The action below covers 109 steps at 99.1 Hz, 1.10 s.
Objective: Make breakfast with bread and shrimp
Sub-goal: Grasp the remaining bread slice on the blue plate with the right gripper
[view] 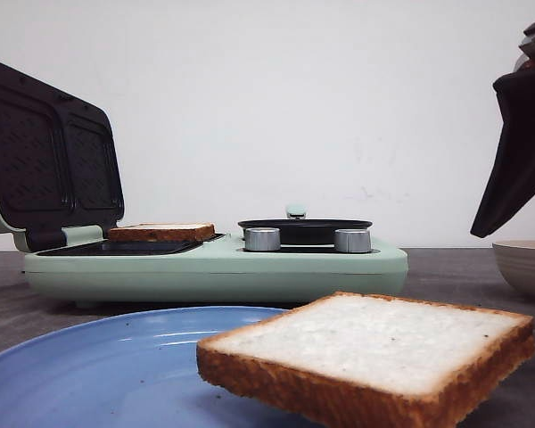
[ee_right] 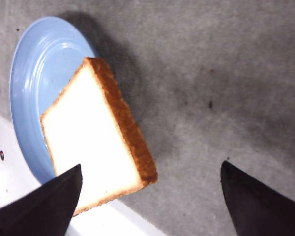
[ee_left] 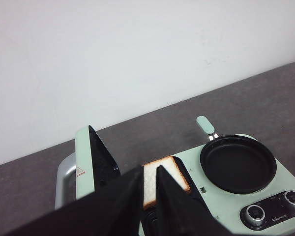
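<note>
One bread slice (view: 160, 232) lies flat on the lower plate of the open mint sandwich maker (view: 214, 267). My left gripper (ee_left: 148, 169) hovers above that bread slice (ee_left: 150, 184), its fingers drawn to a thin slit with nothing between them. The other bread slice (view: 374, 352) rests on the blue plate (view: 98, 357) and overhangs its rim. My right gripper (ee_right: 151, 163) hangs low to the right of this slice (ee_right: 88, 142) and the blue plate (ee_right: 34, 64), open wide and empty. One of its fingers (view: 517, 152) shows at the upper right. The shrimp are out of view.
The maker's dark lid (view: 49, 152) stands upright at the left. A small black pan (view: 305, 230) sits on the maker's right half behind two metal knobs (view: 262, 239). A beige bowl (view: 526, 263) stands at the right edge. The table is dark grey.
</note>
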Each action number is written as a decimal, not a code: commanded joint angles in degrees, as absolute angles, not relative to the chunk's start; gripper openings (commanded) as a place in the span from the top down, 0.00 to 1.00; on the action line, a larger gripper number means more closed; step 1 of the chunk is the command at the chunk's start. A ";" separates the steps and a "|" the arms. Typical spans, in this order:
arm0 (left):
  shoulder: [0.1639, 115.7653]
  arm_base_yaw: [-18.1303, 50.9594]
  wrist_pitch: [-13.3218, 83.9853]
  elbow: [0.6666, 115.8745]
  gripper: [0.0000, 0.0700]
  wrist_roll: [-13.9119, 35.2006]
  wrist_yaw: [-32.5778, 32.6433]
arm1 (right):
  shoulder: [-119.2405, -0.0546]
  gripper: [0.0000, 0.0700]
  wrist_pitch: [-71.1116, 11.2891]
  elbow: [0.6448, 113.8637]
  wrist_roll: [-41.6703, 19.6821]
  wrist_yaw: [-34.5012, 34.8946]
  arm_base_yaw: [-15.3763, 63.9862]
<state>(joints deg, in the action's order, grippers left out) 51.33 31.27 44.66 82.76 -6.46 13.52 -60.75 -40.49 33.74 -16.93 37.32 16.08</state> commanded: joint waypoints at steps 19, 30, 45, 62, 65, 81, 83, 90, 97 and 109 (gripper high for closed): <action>51.64 31.99 44.66 83.94 1.00 -6.15 12.53 | -61.41 0.20 -39.05 34.59 -16.03 37.50 19.44; 51.64 31.99 46.19 83.94 1.00 -6.15 12.56 | -62.00 0.20 -38.65 34.59 -15.66 37.47 21.08; 51.64 31.99 47.24 83.94 1.00 -6.17 12.53 | -64.99 0.20 -38.41 34.59 -12.49 37.45 23.09; 51.64 31.99 47.24 83.94 1.00 -6.15 12.53 | -70.08 0.20 -36.67 34.59 -11.55 37.50 23.55; 51.64 31.99 47.22 83.94 1.00 -6.15 12.53 | -70.85 0.20 -36.10 34.59 -11.57 37.52 23.55; 51.62 31.99 47.24 83.94 1.00 -6.15 12.53 | -72.53 0.27 -33.71 34.59 -12.21 38.68 23.55; 51.62 31.99 47.24 83.94 1.00 -6.15 12.53 | -72.58 0.31 -33.45 34.59 -12.23 39.35 23.55; 51.62 31.99 47.24 83.94 1.00 -6.15 12.53 | -72.58 0.49 -32.69 34.59 -12.23 41.50 23.55; 51.62 31.99 47.24 83.94 1.00 -6.15 12.53 | -72.58 0.61 -32.01 34.59 -12.71 42.81 23.55; 51.62 31.99 47.20 83.94 1.00 -6.15 12.53 | -72.58 0.66 -31.88 34.59 -12.82 43.88 23.55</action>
<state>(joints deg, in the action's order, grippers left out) 51.31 31.57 47.81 82.76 -6.46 12.84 -71.88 -32.18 33.74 -12.71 43.22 23.22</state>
